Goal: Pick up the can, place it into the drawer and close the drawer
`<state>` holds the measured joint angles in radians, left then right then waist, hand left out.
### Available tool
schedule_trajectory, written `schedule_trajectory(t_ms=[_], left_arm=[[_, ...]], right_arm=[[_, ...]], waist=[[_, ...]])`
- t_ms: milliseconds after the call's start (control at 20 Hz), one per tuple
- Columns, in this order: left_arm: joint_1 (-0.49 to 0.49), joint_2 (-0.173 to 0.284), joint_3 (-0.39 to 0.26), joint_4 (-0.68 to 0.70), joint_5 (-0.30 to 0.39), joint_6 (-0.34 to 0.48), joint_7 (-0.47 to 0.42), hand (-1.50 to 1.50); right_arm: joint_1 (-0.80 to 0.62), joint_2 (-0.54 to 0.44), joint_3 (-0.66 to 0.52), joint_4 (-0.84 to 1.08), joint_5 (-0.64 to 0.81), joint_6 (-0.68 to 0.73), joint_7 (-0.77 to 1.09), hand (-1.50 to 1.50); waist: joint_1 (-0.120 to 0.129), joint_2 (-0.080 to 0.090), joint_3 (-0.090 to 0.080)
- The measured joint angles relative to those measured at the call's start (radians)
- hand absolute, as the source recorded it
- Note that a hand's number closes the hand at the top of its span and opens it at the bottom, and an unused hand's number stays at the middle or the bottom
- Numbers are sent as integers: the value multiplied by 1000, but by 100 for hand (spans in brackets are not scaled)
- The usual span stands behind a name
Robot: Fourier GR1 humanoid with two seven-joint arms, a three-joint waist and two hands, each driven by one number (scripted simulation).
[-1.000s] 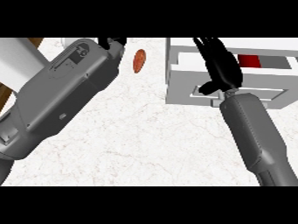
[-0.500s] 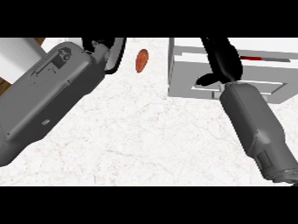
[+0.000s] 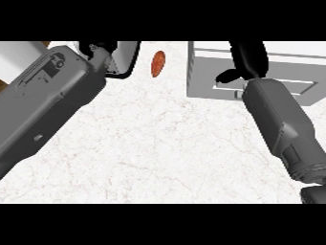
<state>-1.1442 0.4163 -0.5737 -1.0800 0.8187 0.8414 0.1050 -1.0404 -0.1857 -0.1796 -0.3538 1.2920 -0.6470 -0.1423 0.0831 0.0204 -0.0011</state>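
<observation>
Both forearms were boxy grey shells; the left forearm (image 3: 42, 110) carried a dark panel marking, and each ended in a glossy black hand.

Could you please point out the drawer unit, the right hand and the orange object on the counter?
drawer unit (image 3: 208, 72): head view, front panel.
right hand (image 3: 248, 60): head view, back of hand.
orange object (image 3: 158, 63): head view, its middle.

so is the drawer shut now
Looks shut: the drawer front sits flush with its white cabinet, no can showing inside, right robot hand resting on it.
</observation>
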Motion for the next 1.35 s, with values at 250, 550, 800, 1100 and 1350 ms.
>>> schedule_trajectory(t_ms=[250,550,800,1100,1350], left_arm=[[23,15,1,-45,-12,5,17,-150],[20,39,8,-83,-17,0,51,-150],[41,53,6,-110,-27,-1,60,-150],[63,63,5,-138,-32,-1,66,-150],[86,74,3,-167,-38,3,76,-150]], right_arm=[[-55,-27,-11,77,12,-8,3,-150],[-117,-34,-13,142,26,18,21,-150],[-147,-19,-58,172,-28,77,-60,-150],[-167,-12,-217,181,-198,178,-179,-150],[-182,-20,-341,173,-332,262,-261,-150]], waist=[[11,9,4],[25,19,8],[31,23,9],[24,28,12],[21,21,10]])
